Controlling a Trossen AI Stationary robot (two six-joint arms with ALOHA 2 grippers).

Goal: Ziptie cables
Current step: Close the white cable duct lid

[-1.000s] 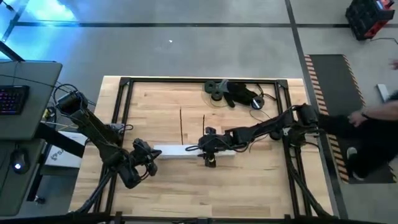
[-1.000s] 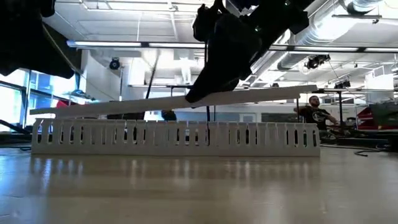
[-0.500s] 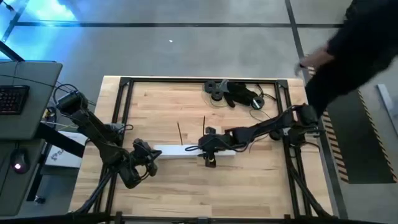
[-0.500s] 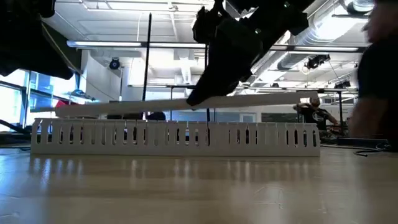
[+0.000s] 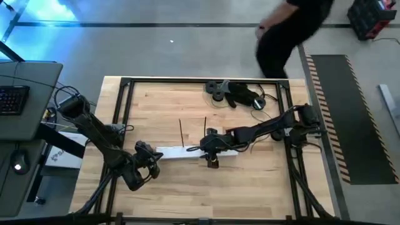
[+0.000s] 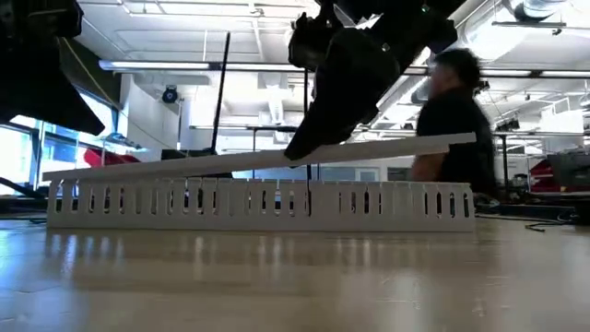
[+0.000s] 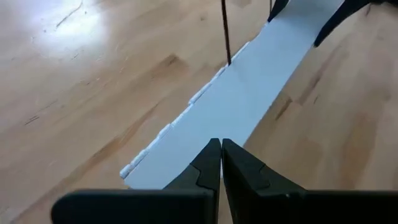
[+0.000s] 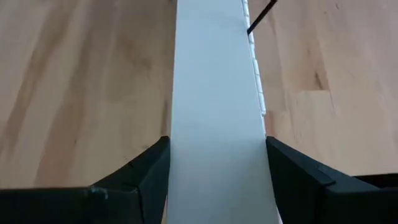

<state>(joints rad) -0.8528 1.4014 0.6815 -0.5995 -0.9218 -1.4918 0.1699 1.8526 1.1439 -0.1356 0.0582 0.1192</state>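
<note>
A long white slotted duct (image 6: 258, 205) lies across the table's middle. Above it a flat white lid (image 6: 396, 148) slants, its left end low by the duct's top and its right end raised. My right gripper (image 6: 304, 149) is shut on the lid near its middle. Two thin dark cables (image 5: 181, 134) (image 5: 205, 127) stand up out of the duct, also seen as cables (image 6: 221, 92). My left gripper (image 7: 221, 155) is shut and hangs over the lid's left end (image 7: 161, 174); the low view shows a gap under it. My right gripper pinches the lid's two long edges (image 8: 177, 155) between its fingers (image 8: 149, 171), coming from above and slanting down, fingers across the strip. The lid is tilted, right end lifted clear of the duct, left end down near the duct's top.
A bulky black gadget (image 5: 240, 94) with a thin cord lies at the table's far side. A black frame (image 5: 125, 84) runs round the tabletop. A person (image 5: 294, 25) walks past beyond the far edge. Bare wood lies near and far of the duct.
The lid in my right gripper has rocked: it went nearly level, then tipped again with its left end lower. The left cable has swayed from side to side. A person has walked from the table's right side round to behind its far edge.
</note>
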